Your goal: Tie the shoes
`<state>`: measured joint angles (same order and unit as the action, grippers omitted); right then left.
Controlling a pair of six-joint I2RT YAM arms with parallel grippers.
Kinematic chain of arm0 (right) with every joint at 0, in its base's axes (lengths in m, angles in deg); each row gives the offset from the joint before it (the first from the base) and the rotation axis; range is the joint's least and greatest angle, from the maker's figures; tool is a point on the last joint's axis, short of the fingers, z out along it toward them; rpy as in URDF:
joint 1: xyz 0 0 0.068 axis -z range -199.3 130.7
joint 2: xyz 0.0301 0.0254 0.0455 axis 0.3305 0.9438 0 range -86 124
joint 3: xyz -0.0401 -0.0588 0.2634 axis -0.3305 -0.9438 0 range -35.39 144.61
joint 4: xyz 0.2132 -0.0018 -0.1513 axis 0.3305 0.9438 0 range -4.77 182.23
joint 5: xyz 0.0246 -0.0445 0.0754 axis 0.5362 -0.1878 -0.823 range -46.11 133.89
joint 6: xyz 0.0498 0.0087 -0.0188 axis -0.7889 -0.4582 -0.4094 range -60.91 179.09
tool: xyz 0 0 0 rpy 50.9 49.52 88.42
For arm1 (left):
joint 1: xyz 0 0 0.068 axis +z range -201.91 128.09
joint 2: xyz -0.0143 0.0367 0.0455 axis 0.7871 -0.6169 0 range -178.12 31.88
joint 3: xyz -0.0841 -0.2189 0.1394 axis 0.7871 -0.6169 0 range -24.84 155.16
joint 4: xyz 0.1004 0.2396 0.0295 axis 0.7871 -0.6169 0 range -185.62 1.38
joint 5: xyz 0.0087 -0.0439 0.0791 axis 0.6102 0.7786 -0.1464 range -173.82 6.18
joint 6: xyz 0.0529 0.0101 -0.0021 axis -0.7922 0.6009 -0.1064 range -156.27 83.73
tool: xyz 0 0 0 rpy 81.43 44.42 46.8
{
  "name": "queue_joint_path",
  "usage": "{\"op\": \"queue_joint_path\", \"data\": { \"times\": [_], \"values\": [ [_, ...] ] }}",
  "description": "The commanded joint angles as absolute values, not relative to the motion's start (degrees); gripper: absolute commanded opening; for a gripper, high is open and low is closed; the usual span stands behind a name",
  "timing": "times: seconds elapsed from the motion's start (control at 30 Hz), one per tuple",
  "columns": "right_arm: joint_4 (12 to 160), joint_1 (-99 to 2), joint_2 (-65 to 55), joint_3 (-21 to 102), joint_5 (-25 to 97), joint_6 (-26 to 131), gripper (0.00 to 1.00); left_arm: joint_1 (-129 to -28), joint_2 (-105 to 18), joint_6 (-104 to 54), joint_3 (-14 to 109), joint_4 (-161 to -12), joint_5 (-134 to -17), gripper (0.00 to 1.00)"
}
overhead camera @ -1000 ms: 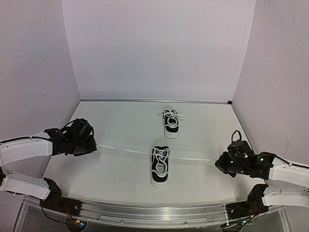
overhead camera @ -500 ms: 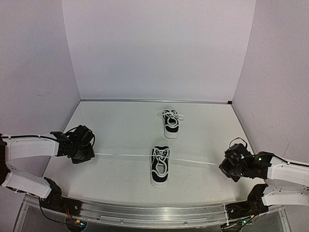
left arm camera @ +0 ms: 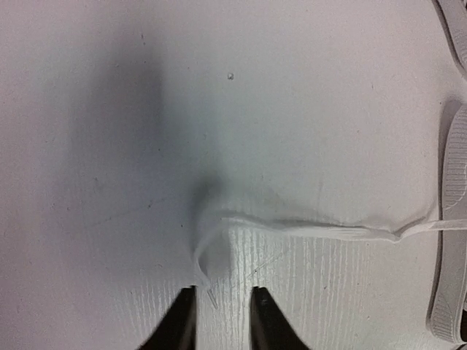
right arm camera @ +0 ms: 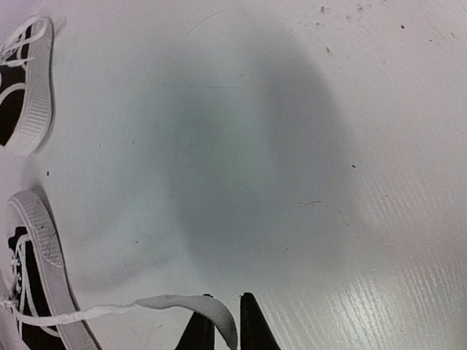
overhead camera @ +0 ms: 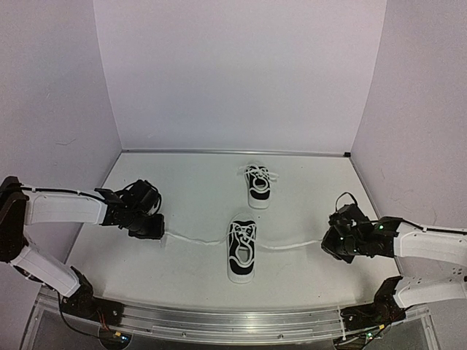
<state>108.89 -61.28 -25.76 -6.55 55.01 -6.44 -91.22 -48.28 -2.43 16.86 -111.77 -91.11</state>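
L gripper (overhead camera: 153,227) low over table (overhead camera: 182,182), fingers (left arm camera: 182,321) apart w/ a clear gap. Tip of left lace (left arm camera: 321,232) lies loose in that gap, on the surface, not pinched. From the tip the lace curls up ahead of the fingers, then runs slack off to their right to the near shoe (overhead camera: 242,251), whose white ribbed sole shows at the far right edge of L wrist view. R gripper (overhead camera: 330,244) also low, jaws nearly together, right lace (right arm camera: 109,311) passing between the fingertips and filling the narrow gap, so it looks clamped on the lace end. That lace bows up a bit just ahead of the fingers, then trails left of them to the same shoe. Near shoe sits between the two grippers, roughly level w/ both, well apart from each, toe pointing away from the arm bases. Black upper, white sole, laces crossed on top in a loose knot, no bow. Both lace runs wavy on the table, not taut. Far shoe (overhead camera: 257,186) beyond the near one, further from both grippers, ahead-left in R wrist view; its laces bunched at the far end.
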Motion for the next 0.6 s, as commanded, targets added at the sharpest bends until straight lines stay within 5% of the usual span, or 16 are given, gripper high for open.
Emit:
{"op": "queue_joint_path", "data": {
  "times": [0.0, 0.1, 0.13, 0.2, 0.57],
  "values": [
    [104.8, -61.1, -28.8, -7.1, 49.8, -3.9, 0.43, -91.2, -48.9, -8.0, 20.9, -115.1, -89.1, 0.51],
    [104.6, -61.1, -33.2, -7.7, 49.0, -2.5, 0.89, -91.2, -45.8, -9.8, 21.4, -116.0, -90.6, 0.79],
    [104.7, -61.1, -34.7, -7.7, 49.1, -1.8, 0.96, -91.1, -44.1, -10.3, 21.5, -116.2, -91.5, 0.88],
    [104.4, -61.1, -37.4, -7.4, 49.4, 0.6, 0.98, -91.1, -41.2, -12.2, 21.9, -115.8, -92.3, 0.99],
    [100.9, -61.1, -33.8, 2.4, 47.3, 17.5, 0.98, -91.9, -46.0, -20.6, 28.4, -108.8, -86.1, 1.00]
  ]
}}
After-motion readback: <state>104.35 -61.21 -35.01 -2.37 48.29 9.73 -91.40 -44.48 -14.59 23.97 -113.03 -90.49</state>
